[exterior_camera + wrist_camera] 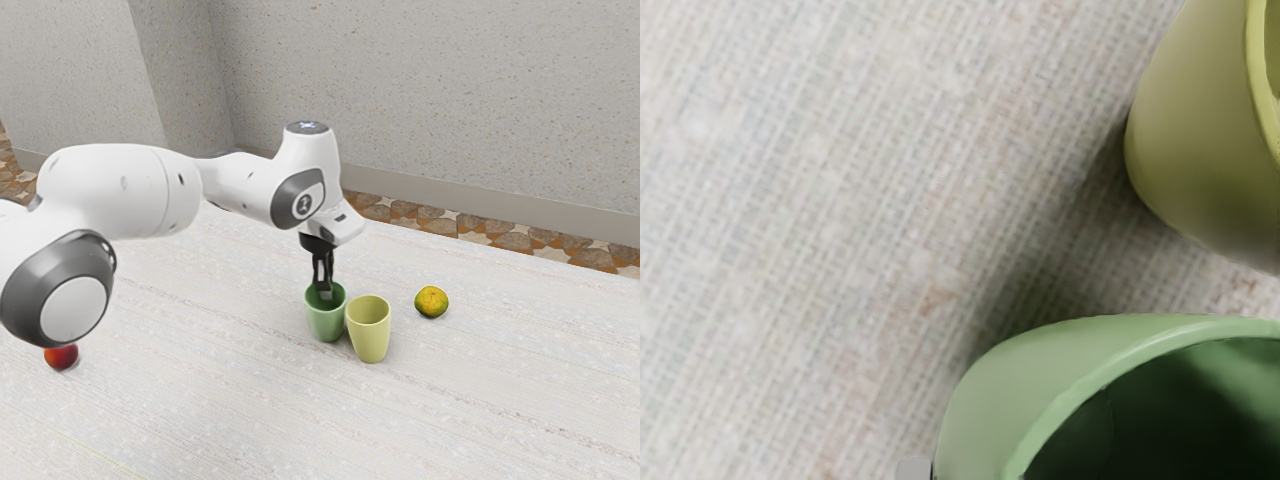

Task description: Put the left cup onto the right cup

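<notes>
A green cup (pixel 325 313) stands upright on the table, touching or nearly touching a yellow-green cup (pixel 368 328) on the exterior view's right. My gripper (pixel 322 287) comes straight down onto the green cup's far rim. Its fingers stand close together, one inside the cup and one outside, shut on the wall. In the wrist view the green cup's rim (pixel 1110 400) lies right under my hand, with the yellow-green cup (pixel 1200 140) just beyond it. Both cups rest on the table.
An orange (pixel 431 301) lies on the table to the right of the cups in the exterior view. A red apple (pixel 61 357) sits near the exterior view's left edge, under the arm's base joint. The table (pixel 200 400) is pale and woven-textured.
</notes>
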Robot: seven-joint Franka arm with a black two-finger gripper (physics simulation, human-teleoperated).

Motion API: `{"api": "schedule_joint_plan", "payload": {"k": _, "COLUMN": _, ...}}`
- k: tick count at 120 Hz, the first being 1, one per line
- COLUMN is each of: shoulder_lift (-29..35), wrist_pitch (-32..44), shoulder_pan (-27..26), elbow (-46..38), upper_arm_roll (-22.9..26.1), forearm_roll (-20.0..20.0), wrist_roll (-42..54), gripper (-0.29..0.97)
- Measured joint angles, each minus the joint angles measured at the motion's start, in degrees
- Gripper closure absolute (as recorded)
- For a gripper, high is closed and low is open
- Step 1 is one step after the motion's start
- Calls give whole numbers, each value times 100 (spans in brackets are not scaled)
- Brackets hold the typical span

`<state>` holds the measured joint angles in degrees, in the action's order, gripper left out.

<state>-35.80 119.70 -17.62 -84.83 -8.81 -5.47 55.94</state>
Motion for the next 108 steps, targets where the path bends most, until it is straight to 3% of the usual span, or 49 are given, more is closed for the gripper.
{"api": "schedule_joint_plan", "payload": {"k": 49, "shoulder_lift": 629, "wrist_pitch": -112, "shoulder_pan": 48, "elbow": -559, "upper_arm_roll": -23, "forearm_roll": 59, "wrist_roll": -187, "gripper": 78}}
{"api": "schedule_joint_plan", "payload": {"k": 81, "shoulder_lift": 1330, "wrist_pitch": -303, "shoulder_pan": -10, "elbow": -674, "upper_arm_roll": -13, "forearm_roll": 466, "wrist_roll": -331, "gripper": 79}}
{"api": "schedule_joint_plan", "payload": {"k": 108, "shoulder_lift": 1369, "wrist_pitch": -562, "shoulder_pan": -258, "elbow": -169, "upper_arm_roll": -6, "forearm_roll": 746, "wrist_roll": -426, "gripper": 79}}
